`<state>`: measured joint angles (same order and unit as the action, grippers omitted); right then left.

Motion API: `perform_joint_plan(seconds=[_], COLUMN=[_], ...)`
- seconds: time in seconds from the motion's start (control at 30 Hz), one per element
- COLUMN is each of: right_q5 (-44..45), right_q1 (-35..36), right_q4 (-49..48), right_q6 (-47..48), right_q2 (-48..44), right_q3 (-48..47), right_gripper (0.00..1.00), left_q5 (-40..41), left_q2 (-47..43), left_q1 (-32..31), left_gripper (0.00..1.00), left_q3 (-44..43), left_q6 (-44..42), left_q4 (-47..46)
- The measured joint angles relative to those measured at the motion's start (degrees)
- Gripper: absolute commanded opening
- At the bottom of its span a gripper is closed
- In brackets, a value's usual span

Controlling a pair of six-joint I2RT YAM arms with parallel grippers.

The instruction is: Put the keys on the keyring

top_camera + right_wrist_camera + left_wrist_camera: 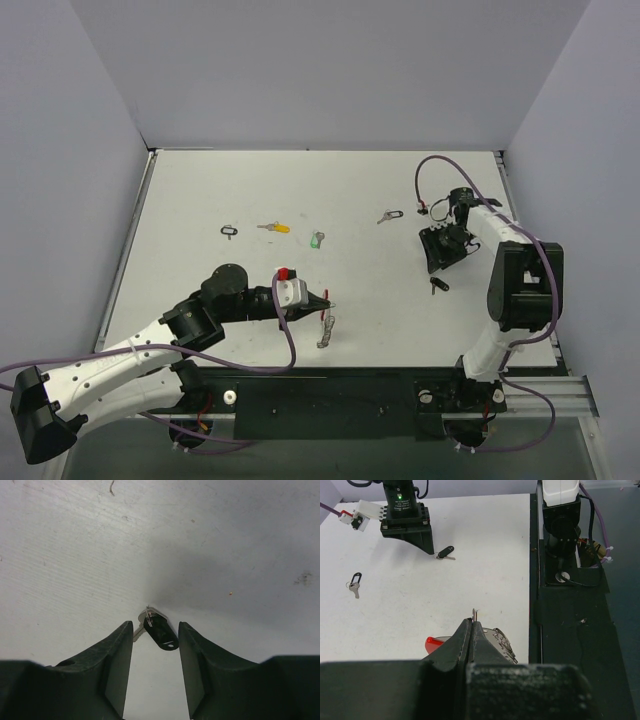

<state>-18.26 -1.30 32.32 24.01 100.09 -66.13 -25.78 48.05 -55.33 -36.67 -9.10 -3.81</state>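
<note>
My left gripper [322,303] is shut on a thin silver ring [475,614] of the keyring. The keyring's red band [434,643] and silver chain [505,646] lie under the fingers, and both show in the top view [326,330]. My right gripper [155,635] is open and points down over a black-tagged key [161,630], which lies on the table between its fingertips and shows in the top view [438,285]. Other keys lie further back: black-tagged [230,230], yellow-tagged [274,227], green-tagged [317,240] and another black-tagged [390,215].
The white table [200,190] has grey walls on three sides. A black rail [330,400] with the arm bases runs along the near edge. A purple cable [440,165] loops above the right arm. The right gripper also shows in the left wrist view [407,525].
</note>
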Motion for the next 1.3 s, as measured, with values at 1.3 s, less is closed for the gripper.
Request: perform_joint_plan(seconds=[1.3], right_q5=[2.8], right_q1=[2.8], right_q4=[3.5], right_q6=[0.0], right_q2=[5.8], right_q3=[-2.7], right_gripper=[0.17], left_q5=[0.0], left_q2=[0.5], left_q1=[0.0], left_gripper=[0.0], left_q3=[0.0], left_q6=[-0.6], left_q4=[0.9])
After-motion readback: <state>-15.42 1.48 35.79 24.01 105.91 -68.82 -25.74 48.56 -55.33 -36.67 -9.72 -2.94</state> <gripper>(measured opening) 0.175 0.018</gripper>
